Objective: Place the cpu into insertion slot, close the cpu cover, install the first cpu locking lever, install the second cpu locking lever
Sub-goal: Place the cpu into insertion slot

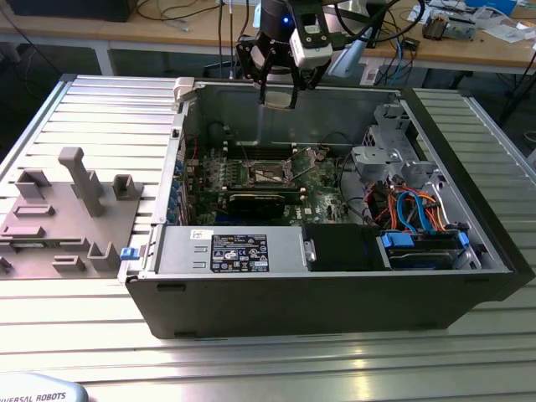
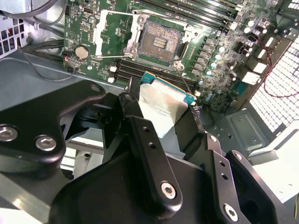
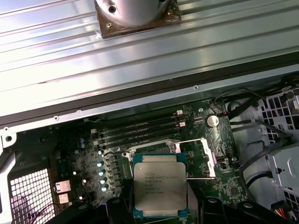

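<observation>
The gripper [image 1: 278, 104], clasping the cpu [image 1: 277, 95], hangs over the open computer case [image 1: 293, 295], at twelve o'clock from the insertion slot [image 1: 270, 174].

Silvery-grey cpu [image 3: 160, 184], edge seemingly teal; green motherboard [image 3: 231, 189].

The exterior view is looking down from high and well back over the open computer case [image 1: 335, 293], facing the gripper [image 1: 278, 99] at its far side. Both wrist views are riding close behind the gripper, peering into the case from opposite sides and sharing the cpu [image 3: 160, 184], the insertion slot [image 2: 159, 39] and the green motherboard [image 2: 77, 28].
</observation>
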`<state>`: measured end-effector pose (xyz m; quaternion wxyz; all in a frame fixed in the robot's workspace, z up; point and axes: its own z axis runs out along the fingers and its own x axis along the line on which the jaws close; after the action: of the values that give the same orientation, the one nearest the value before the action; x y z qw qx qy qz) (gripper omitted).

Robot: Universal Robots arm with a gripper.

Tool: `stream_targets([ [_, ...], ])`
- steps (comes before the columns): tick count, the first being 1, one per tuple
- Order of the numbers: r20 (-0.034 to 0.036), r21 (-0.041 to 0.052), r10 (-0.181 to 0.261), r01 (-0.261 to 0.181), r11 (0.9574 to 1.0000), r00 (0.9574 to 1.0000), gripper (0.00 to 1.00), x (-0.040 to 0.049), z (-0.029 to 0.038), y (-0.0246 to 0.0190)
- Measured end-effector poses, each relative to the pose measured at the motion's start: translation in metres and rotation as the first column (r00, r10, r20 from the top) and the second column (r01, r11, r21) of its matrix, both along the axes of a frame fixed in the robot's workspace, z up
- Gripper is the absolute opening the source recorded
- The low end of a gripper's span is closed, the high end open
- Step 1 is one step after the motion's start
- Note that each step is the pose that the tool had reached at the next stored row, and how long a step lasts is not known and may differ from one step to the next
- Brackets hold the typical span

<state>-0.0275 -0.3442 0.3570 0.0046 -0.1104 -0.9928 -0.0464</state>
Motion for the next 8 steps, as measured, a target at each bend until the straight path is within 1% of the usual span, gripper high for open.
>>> stream_targets([
  [8,0.0,0.0,-0.004,0.004,1.0,1.0,0.54,0.0,0.0,0.0],
])
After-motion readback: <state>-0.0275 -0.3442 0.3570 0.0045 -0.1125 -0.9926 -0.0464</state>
